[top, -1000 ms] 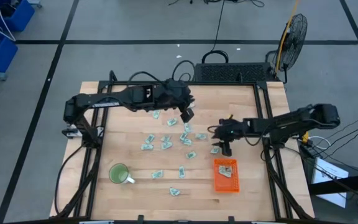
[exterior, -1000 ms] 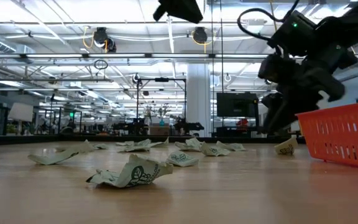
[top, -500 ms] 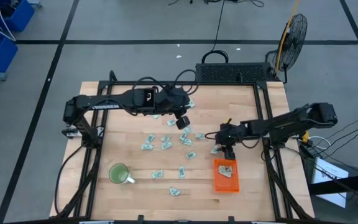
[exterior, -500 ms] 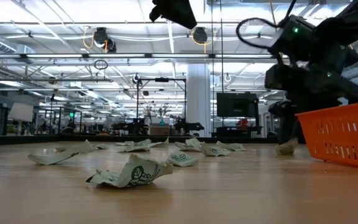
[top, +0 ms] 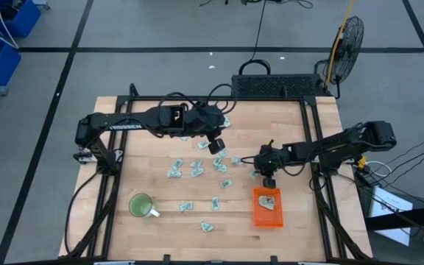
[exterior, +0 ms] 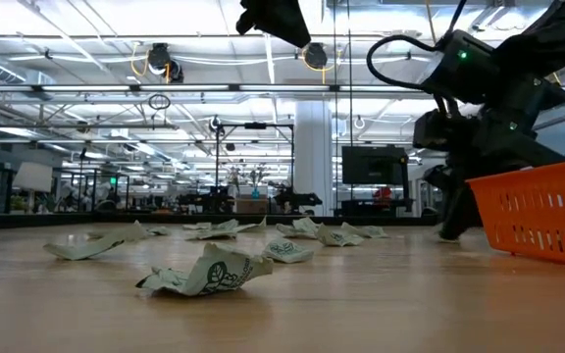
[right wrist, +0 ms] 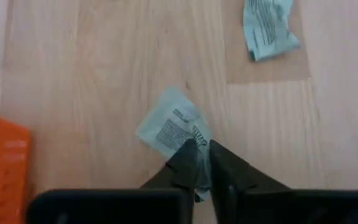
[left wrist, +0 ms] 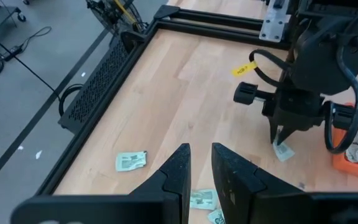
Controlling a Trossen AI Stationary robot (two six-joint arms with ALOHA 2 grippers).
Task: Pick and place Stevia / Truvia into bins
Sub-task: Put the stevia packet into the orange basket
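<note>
I have the right gripper [right wrist: 197, 163] down at the wooden table [top: 300, 213], its fingers [right wrist: 182, 160] pinched nearly together on the near edge of a pale green sachet [right wrist: 174, 127] that lies flat just beside the orange tray [top: 268, 209]. The tray already holds a few sachets [top: 269, 200]. My left gripper [left wrist: 196, 169] hangs above the scattered sachets [top: 197, 168] mid-table, fingers a narrow gap apart and holding nothing. A green mug [top: 140, 205] stands well apart.
</note>
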